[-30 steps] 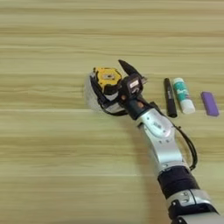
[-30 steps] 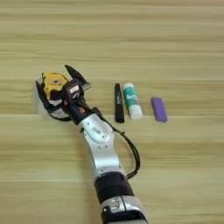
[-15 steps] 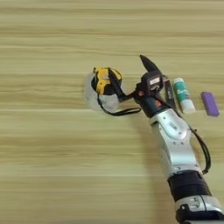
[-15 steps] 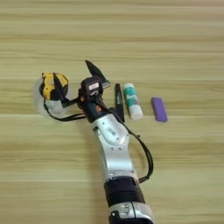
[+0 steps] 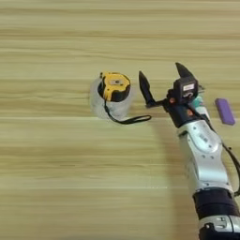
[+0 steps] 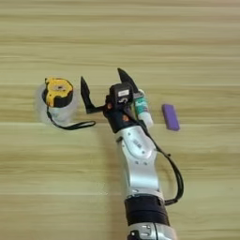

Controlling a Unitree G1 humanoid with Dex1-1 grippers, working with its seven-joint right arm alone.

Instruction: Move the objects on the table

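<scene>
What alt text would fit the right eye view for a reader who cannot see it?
The robot's right gripper, its two black fingers spread open and empty, is over a wooden table between a yellow-black tape measure sitting on a clear tape roll and a glue stick. A small purple block lies further right.

worktop (image 5: 56,178): light tan, horizontal wood grain and plank lines | tape measure (image 5: 115,86): yellow and black, black strap | tape roll (image 5: 99,104): clear | block (image 5: 224,111): purple | glue stick (image 6: 142,108): white with teal | tool (image 5: 161,83): black fingers, orange spots on body | forearm (image 5: 204,154): silver, black cuff
</scene>
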